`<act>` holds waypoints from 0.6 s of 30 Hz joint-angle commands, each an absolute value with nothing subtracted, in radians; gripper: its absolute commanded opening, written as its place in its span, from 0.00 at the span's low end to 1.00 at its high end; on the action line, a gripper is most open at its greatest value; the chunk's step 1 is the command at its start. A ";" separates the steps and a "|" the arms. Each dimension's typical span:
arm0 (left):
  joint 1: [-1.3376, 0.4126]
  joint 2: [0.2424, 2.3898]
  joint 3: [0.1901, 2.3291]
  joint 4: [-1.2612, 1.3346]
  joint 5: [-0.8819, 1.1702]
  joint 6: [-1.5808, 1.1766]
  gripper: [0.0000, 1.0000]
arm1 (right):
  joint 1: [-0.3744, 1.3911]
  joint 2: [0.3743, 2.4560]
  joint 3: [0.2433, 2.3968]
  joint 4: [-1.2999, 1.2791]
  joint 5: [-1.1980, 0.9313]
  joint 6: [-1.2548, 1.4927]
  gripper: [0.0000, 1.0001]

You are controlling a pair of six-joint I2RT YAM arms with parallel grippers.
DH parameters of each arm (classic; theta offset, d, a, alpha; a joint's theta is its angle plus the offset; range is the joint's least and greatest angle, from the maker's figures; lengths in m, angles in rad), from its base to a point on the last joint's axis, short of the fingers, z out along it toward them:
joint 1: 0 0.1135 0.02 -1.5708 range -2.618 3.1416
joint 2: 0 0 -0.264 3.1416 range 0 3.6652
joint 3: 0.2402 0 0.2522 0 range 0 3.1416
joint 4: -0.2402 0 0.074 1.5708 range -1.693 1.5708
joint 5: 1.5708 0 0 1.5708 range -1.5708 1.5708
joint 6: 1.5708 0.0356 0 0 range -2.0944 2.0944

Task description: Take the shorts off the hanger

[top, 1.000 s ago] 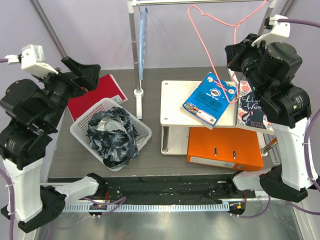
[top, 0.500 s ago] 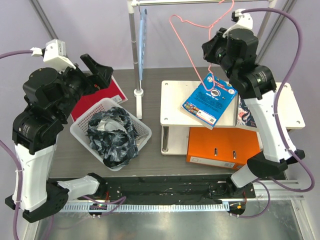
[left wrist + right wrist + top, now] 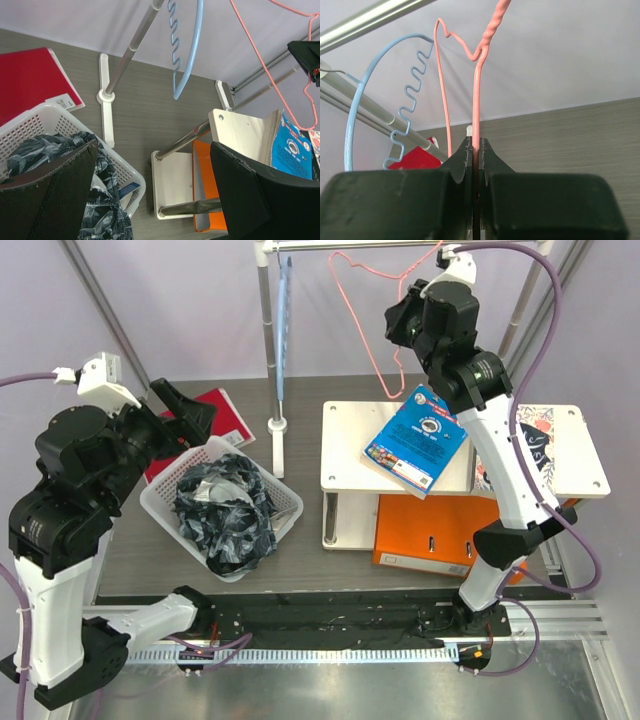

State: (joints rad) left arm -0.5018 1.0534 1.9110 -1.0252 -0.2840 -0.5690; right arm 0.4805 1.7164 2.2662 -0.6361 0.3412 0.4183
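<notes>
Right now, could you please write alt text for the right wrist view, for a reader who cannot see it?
The right gripper is shut on one wire of the pink hanger, which rises from between its black fingers. To the left a light-blue hanger with a wavy edge curves below a metal rail.

Lilac walls (image 3: 180,300), grey table (image 3: 300,410).

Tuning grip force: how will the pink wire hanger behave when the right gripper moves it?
Probably springy rather than rigid: the hanger is thin wire and may flex. Likely very light, with nothing hanging on it. The right gripper pinches a single strand, so it could pivot or swing in the grip.
</notes>
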 commanded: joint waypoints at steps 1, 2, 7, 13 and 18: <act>-0.502 1.037 1.905 -1.058 -0.276 -0.595 0.91 | 0.479 1.729 2.332 -0.532 0.365 0.403 0.01; -0.500 1.035 1.908 -1.063 -0.276 -0.594 0.91 | 0.479 1.738 2.332 -0.529 0.368 0.402 0.01; -0.500 1.019 1.899 -1.071 -0.298 -0.583 0.92 | 0.479 1.770 2.342 -0.511 0.377 0.391 0.01; -0.502 1.019 1.893 -1.071 -0.281 -0.603 0.91 | 0.477 1.809 2.353 -0.508 0.347 0.397 0.01; -0.502 1.005 1.888 -1.089 -0.294 -0.606 0.91 | 0.479 1.816 2.284 -0.508 0.353 0.388 0.01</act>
State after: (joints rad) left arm -0.5018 1.0176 1.8912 -1.0767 -0.2871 -0.5964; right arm 0.4805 1.8225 2.3100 -0.5716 0.3492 0.3981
